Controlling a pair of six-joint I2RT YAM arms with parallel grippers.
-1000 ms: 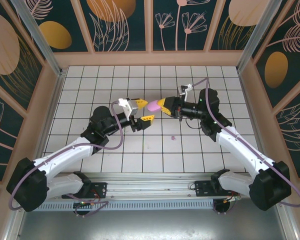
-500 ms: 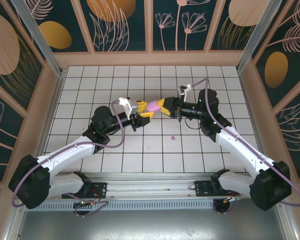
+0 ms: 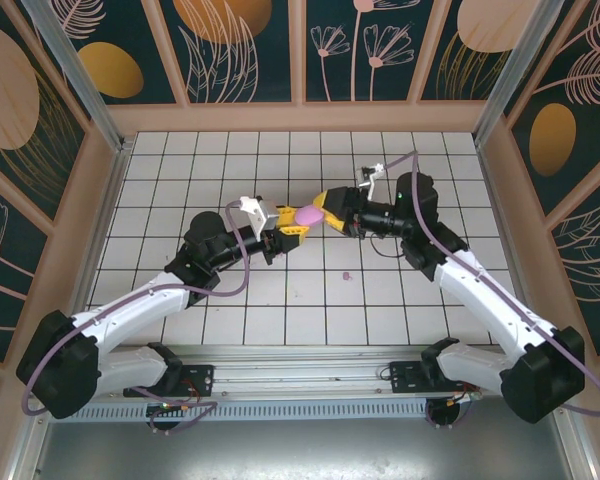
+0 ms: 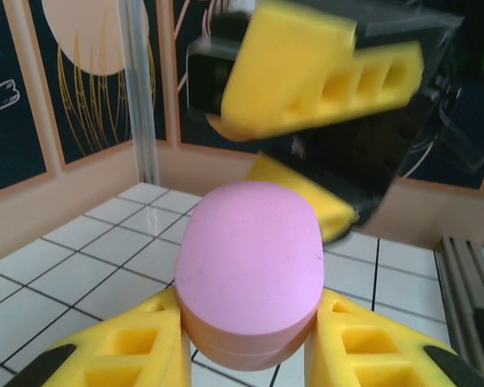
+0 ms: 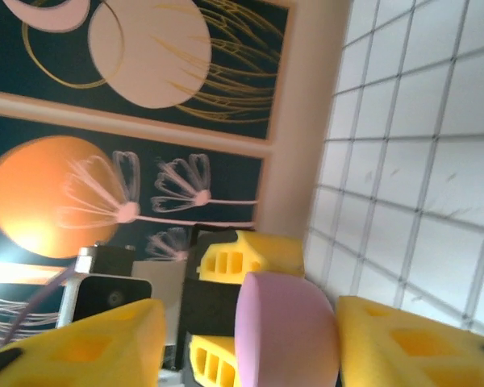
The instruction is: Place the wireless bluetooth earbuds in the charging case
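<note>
The left tool (image 4: 246, 334) is clamped on the purple case (image 4: 250, 258), whose long axis points into the right tool (image 5: 254, 322), fingers spread astride it; 1 purple earbud (image 3: 347, 274) lies on the table (image 3: 300, 310), nearer the right arm.

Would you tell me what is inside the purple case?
The purple case is shut, so its inside is hidden; only its smooth lid shows, clamped in the left gripper.
</note>
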